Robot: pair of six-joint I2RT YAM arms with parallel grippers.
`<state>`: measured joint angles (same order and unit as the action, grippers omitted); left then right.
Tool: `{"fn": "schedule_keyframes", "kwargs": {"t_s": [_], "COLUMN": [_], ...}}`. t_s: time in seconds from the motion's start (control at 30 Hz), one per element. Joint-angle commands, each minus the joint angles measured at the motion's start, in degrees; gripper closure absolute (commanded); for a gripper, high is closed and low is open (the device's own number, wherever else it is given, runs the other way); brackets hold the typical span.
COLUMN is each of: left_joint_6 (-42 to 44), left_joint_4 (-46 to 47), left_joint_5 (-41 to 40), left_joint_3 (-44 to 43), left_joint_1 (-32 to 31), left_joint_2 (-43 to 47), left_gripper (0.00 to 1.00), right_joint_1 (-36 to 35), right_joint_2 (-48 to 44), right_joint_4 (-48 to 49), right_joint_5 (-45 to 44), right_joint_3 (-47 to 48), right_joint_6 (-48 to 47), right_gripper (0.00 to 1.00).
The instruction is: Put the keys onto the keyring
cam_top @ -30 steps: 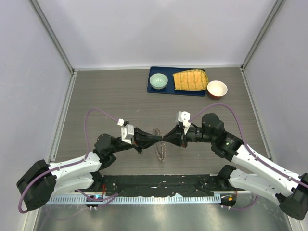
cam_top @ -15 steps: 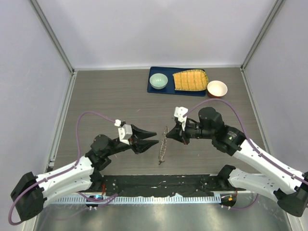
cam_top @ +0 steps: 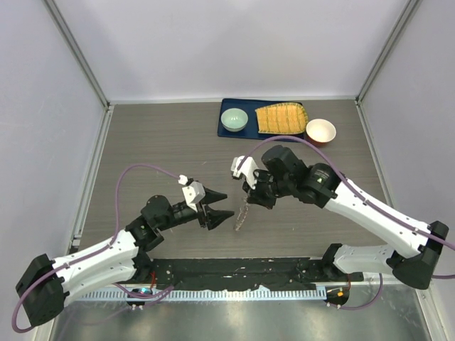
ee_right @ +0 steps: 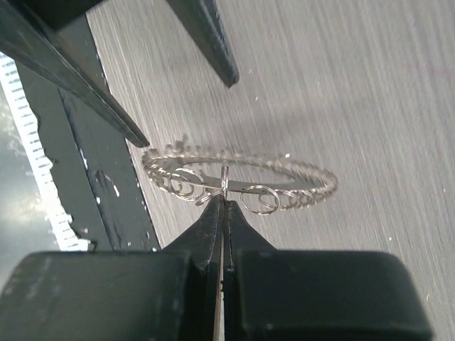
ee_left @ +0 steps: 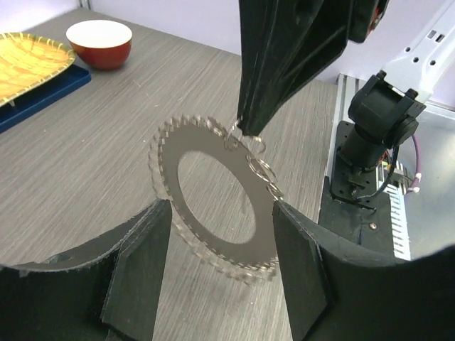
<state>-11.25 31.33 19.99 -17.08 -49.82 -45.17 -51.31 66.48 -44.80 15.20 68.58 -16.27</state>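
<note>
As seen from the top camera, the left gripper (cam_top: 229, 202) lies just left of the keyring (cam_top: 242, 214), its jaws spread apart and released, holding nothing and pointing at the ring's flat face without touching it. In the left wrist view the two dark fingers (ee_left: 138, 273) flank the ring's lower half, one on each side, with the fingertips overlapping the ring's edges in view.

At centre, the keyring hangs upright and edge-on to the top camera, above the grey table (cam_top: 156, 142); whether its lowest edge touches the table cannot be told. Its rim is fringed all round with small metallic pieces, and a few thin wire loops sit at the top edge.

Directly above the keyring, the right gripper (cam_top: 247, 200) is clenched on one of those loops at the ring's top edge, so that the ring dangles from the closed fingertips (ee_right: 213, 213), as the right wrist view shows.

Well beyond the keyring, at the far edge of the table, a blue tray (cam_top: 226, 131) carries a pale green bowl (cam_top: 234, 119) and a yellow ribbed dish (cam_top: 281, 118). Beyond and to the right of the keyring, a red bowl (cam_top: 320, 131) stands just beside the tray.
</note>
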Motion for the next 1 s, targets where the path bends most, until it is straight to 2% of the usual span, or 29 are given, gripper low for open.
{"fn": "schedule_keyframes", "kwargs": {"t_s": [0.0, 0.03, 0.07, 0.13, 0.17, 0.2, 0.27, 0.4, 0.5, 0.53, 0.6, 0.73, 0.97], "left_joint_6": [2.89, 2.98, 2.98, 2.81, 2.72, 2.55, 2.19, 1.93, 2.46, 2.72, 2.81, 2.37, 1.05], "left_joint_4": [-0.39, -0.48, -0.31, -0.13, 0.3, 0.66, 2.5, 3.56, 3.91, 4.09, 4.35, 9.08, 17.44], "left_joint_5": [0.92, 1.19, 1.45, 1.9, 2.07, 2.07, 1.98, 1.9, 1.99, 2.07, 1.99, 3.3, 5.32], "left_joint_3": [-4.1, -4.19, -4.28, -4.1, -3.93, -3.4, -2.7, -1.73, -1.2, -0.94, -0.94, -0.32, -0.41], "left_joint_1": [-0.19, -0.19, -0.19, -0.19, -0.19, -0.19, -0.19, -0.19, -0.19, -0.27, -0.19, -0.19, -0.27], "left_joint_2": [-0.27, -0.62, -0.71, -1.32, -1.5, -1.68, -1.42, -0.36, -0.1, -0.27, -0.53, -2.11, -7.82], "left_gripper": [0.37, 0.37, 0.37, 0.37, 0.37, 0.37, 0.37, 0.36, 0.36, 0.36, 0.36, 0.36, 0.35], "right_joint_1": [-0.9, -0.98, -1.07, -1.07, -1.16, -1.16, -1.25, -1.25, -3.17, -4.14, -4.41, -4.85, -5.03], "right_joint_2": [3.13, 3.57, 5.49, 7.95, 9.79, 10.25, 10.51, 14.54, 15.09, 14.82, 15.61, 13.25, 8.85], "right_joint_4": [-9.41, -9.69, -11.0, -13.9, -15.05, -15.14, -14.8, -19.62, -20.08, -18.76, -20.5, -17.35, -12.77], "right_joint_5": [-2.72, -4.37, -10.39, -11.68, -10.99, -5.85, -1.42, -14.99, -8.98, -16.71, -19.59, -9.43, -2.47], "right_joint_3": [6.21, 6.57, 7.79, 9.81, 11.82, 12.63, 13.77, 15.18, 16.77, 16.77, 17.55, 15.63, 10.7], "right_joint_6": [-3.85, -2.11, -1.31, -1.39, -1.74, -2.7, -3.59, -0.96, -1.14, 0.44, 0.81, -3.23, -7.1], "right_gripper": [0.99, 0.99, 0.99, 0.99, 0.99, 0.99, 0.99, 0.99, 0.99, 0.99, 0.99, 0.99, 0.99]}}
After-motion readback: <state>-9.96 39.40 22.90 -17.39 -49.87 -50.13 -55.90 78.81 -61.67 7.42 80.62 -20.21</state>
